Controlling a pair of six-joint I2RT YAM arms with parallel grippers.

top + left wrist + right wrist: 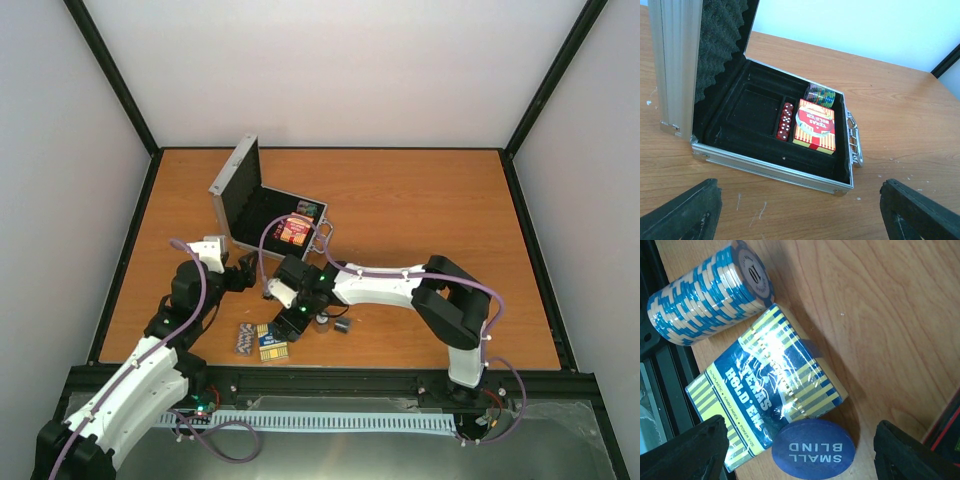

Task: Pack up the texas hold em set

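The silver case stands open at the back left, its black lining showing. Inside lie a red card box, red dice and a chip stack. The metal handle is on the case's right side. My left gripper hovers open over bare table in front of the case. My right gripper is open, with its fingers either side of a blue "SMALL BLIND" button, apart from it. The button touches a blue card box, and a blue-striped chip stack lies beyond that box.
Two small pieces sit right of the right gripper. A black piece with a red edge shows at the right wrist view's border. The table's near edge and metal rail run just in front of the blue box.
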